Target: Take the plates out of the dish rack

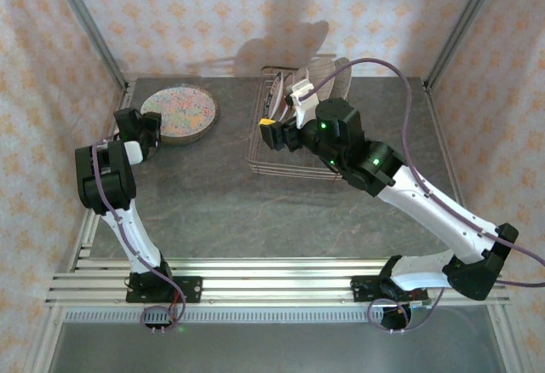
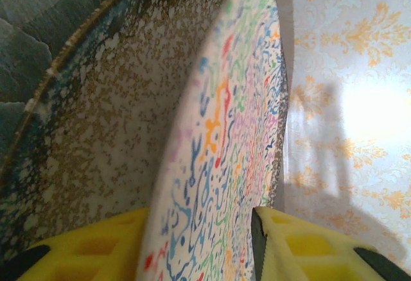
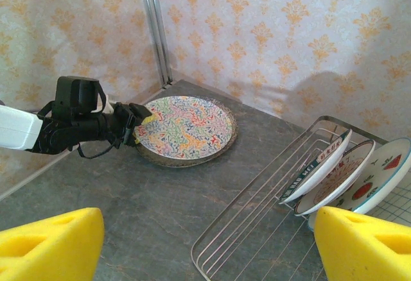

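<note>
Left gripper (image 2: 196,246) astride multicoloured squiggle-patterned round plate (image 2: 225,133) rim, grip unclear, plate flat atop speckled brown plate (image 2: 109,120), right gripper (image 3: 205,246) wide apart, empty

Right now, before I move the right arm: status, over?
Left claw astride colourful plate rim, grip unclear. Right claw open, above dish rack. Plates leaning in rack, nothing blocking them.

A dark grey, seemingly stone-patterned tabletop (image 1: 221,211) sits between walls of orange-patterned wallpaper (image 1: 213,7).
</note>
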Tool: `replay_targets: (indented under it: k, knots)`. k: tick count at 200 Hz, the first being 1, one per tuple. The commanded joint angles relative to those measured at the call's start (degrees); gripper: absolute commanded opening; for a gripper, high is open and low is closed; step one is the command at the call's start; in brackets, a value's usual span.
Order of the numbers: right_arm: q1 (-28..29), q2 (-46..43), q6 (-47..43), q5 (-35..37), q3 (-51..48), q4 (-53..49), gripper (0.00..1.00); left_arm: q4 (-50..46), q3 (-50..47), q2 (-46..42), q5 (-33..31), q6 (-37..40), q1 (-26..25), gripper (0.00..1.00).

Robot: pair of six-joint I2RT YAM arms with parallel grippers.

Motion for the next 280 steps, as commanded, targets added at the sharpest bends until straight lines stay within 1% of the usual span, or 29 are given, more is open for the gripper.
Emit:
replay_targets:
  k: [1,47,66,112,157,220,258,280]
  knots:
    - [0.3,-0.3,0.8,1.5,2.0,-0.2,0.85,-4.4,2.7,-1.7,0.4,2.1,0.4,0.46]
    - [0.3,-0.5,1.4,2.4,1.8,-0.5,0.85,-18.8,7.1,-2.9,-0.8,4.8,0.4,0.54]
    - [0.3,-0.8,1.2,2.4,1.8,-0.5,0.85,-22.7,8.7,-2.7,-0.9,5.9,0.4,0.56]
    - [0.3,-1.1,1.6,2.5,1.6,-0.7,0.85,-28.4,11.5,-2.0,-1.8,6.8,0.4,0.57]
    - [0.3,-1.7,2.2,4.5,1.4,-1.2,0.86,-33.9,13.3,-1.6,-2.6,7.8,0.4,0.59]
    - [0.3,-1.9,2.6,5.3,1.6,-1.5,0.86,-38.9,14.6,-1.6,-4.2,8.3,0.3,0.62]
    - [0.3,-2.4,3.0,4.4,1.2,-1.0,0.86,-42.0,15.2,-2.2,-6.0,8.8,0.4,0.64]
    - [0.3,-2.5,3.3,6.4,1.3,-0.9,0.86,-42.6,15.1,-3.1,-6.7,8.9,0.4,0.64]
